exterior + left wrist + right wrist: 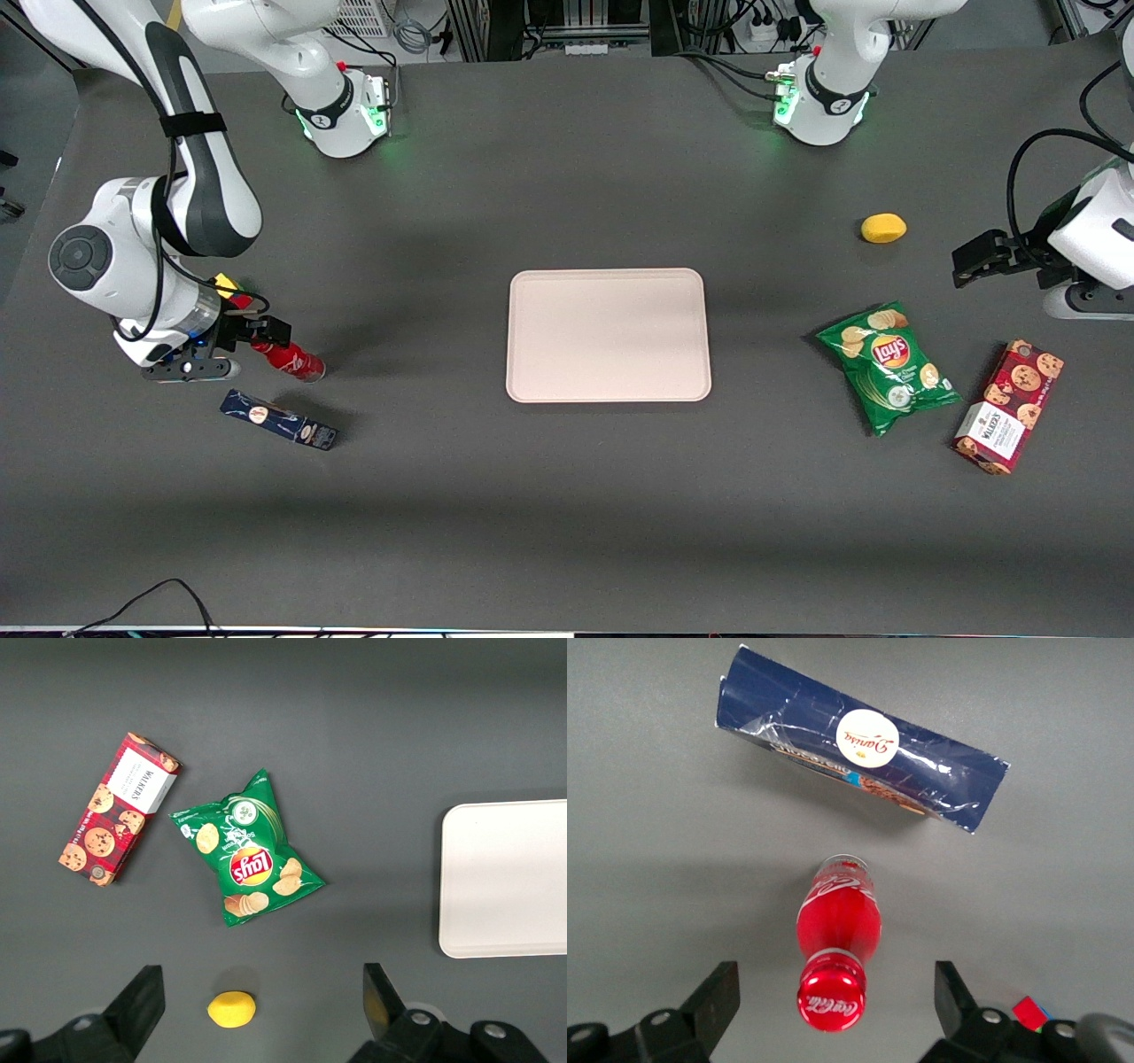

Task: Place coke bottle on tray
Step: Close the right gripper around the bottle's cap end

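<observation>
The gripper (pixel 833 1010) hangs over the coke bottle (pixel 835 943) with its fingers spread wide — one on each side, neither touching it. The bottle stands on the table (pixel 443 496) near the working arm's end, just beside a dark blue box (pixel 279 420) — well apart from the pink tray (pixel 609 335) at the middle.

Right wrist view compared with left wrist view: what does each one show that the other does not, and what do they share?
Only the right wrist view shows the coke bottle, upright, with its red cap between the open fingers of the gripper, and the dark blue box lying beside it. Only the left wrist view shows the tray, the green chips bag, the cookie box and the yellow lemon. Both share only the dark grey table; no object appears in both.
</observation>
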Action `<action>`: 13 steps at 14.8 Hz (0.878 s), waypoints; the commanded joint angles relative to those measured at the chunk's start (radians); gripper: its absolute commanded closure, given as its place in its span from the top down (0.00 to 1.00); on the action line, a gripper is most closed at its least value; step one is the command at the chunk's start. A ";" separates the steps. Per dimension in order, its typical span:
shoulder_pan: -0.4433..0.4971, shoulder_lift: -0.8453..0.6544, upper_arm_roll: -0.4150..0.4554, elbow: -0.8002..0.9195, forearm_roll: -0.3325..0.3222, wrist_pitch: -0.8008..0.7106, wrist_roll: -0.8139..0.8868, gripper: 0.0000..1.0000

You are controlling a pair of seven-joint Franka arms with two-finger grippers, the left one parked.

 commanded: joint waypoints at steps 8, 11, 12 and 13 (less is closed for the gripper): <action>-0.005 -0.011 -0.001 -0.022 0.022 0.029 -0.049 0.87; -0.005 -0.008 -0.001 -0.022 0.022 0.030 -0.061 0.71; -0.006 -0.006 -0.001 -0.020 0.022 0.032 -0.061 0.63; -0.006 -0.006 -0.001 -0.022 0.022 0.036 -0.061 0.53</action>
